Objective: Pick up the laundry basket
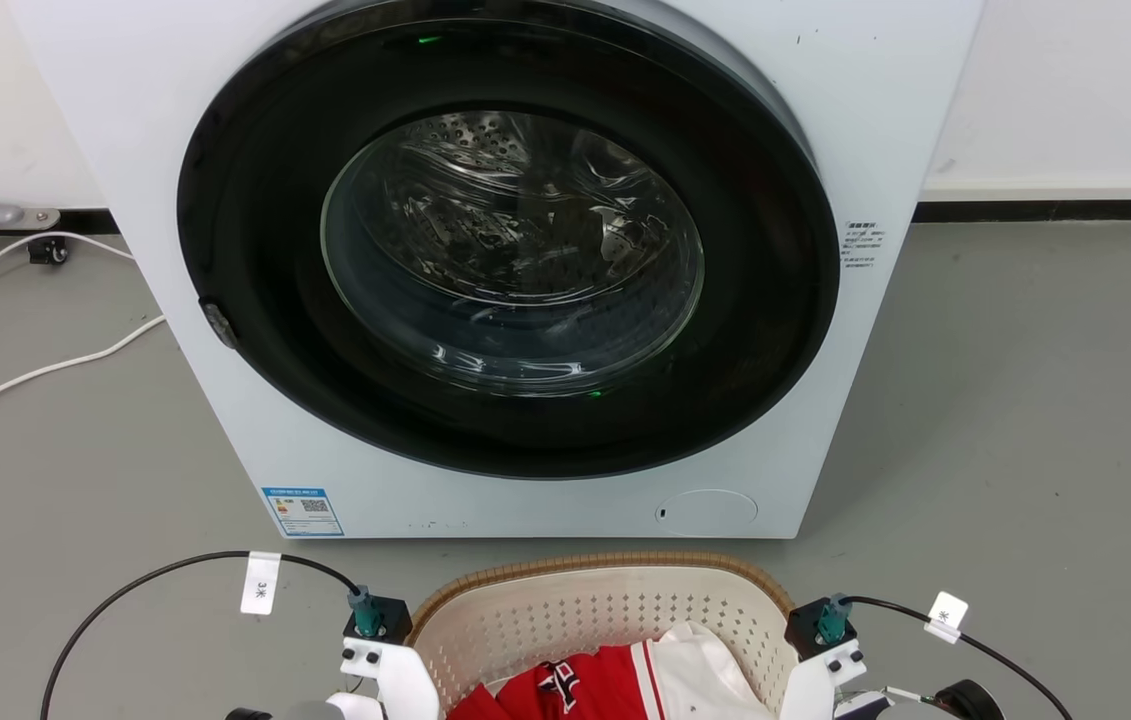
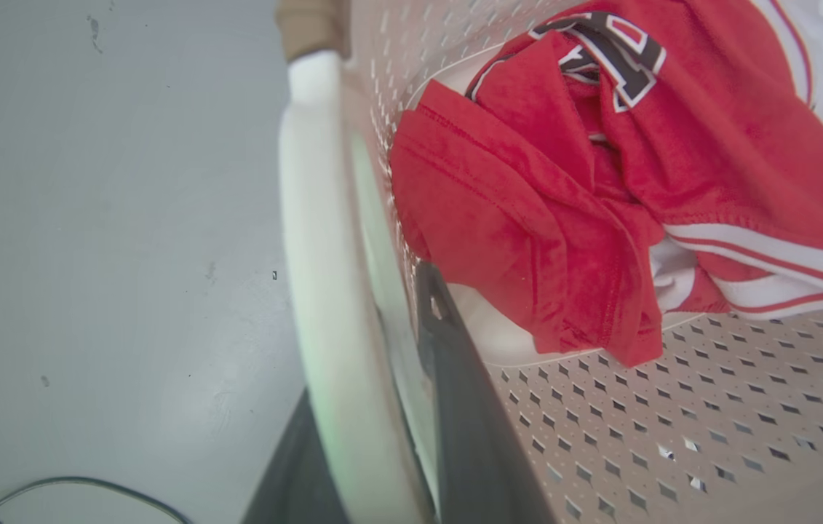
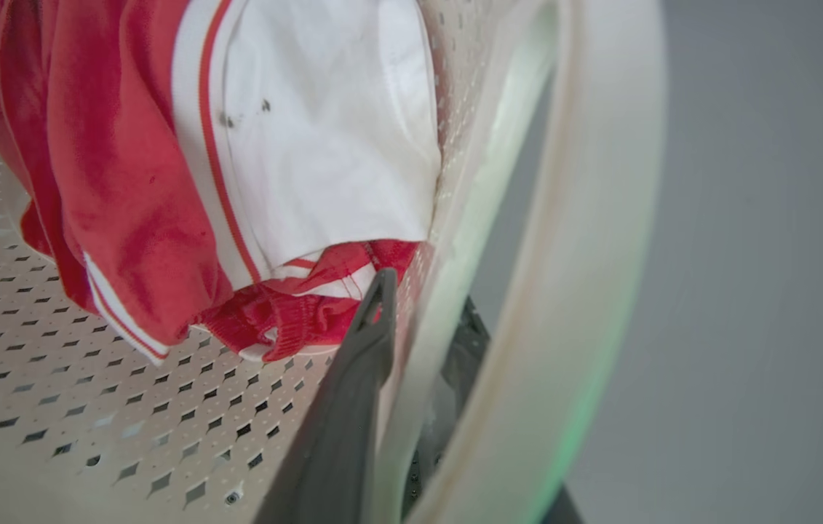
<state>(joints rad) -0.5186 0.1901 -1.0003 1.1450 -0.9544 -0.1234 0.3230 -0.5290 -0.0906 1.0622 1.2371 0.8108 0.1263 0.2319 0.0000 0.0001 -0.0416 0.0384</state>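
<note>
Basket (image 1: 615,612): at 6 o'clock in the head view, just in front of the washer, between the two arms; cream perforated walls, brown woven-look rim; impossible to tell whether resting on the floor or lifted off it.
Washer (image 1: 885,120): at 12 o'clock from the basket, white, upright; round dark door (image 1: 510,250) shut, steel drum visible through the glass.
Left gripper (image 2: 371,342): closed on the basket's side at 9 o'clock; one dark finger (image 2: 462,407) inside against the perforated wall, the other (image 2: 295,466) outside, behind the white handle (image 2: 316,255).
Right gripper (image 3: 426,298): clamped on the opposite side at 3 o'clock; one finger (image 3: 353,393) inside along the wall, the other (image 3: 455,378) outside, seen through the handle gap.
Clothes: red garment (image 2: 600,182) with white stripes and dark lettering, heaped on the basket's bottom; white cloth (image 3: 324,145) beside it, toward 3 o'clock, touching the wall.
Arms: pale left arm (image 1: 390,670) at 7 o'clock, pale right arm (image 1: 815,680) at 5 o'clock, each just beside the basket's rim.
Cables: black cable (image 1: 155,575) with a white tag, curving off toward 8 o'clock; second black cable (image 1: 995,650) toward 4 o'clock; white cable (image 1: 35,372) loose on the floor at 9 o'clock.
Floor (image 1: 1025,400): grey, smooth.
Sticker (image 1: 303,511): blue-edged, on the washer's front, toward 7 o'clock of the door.
</note>
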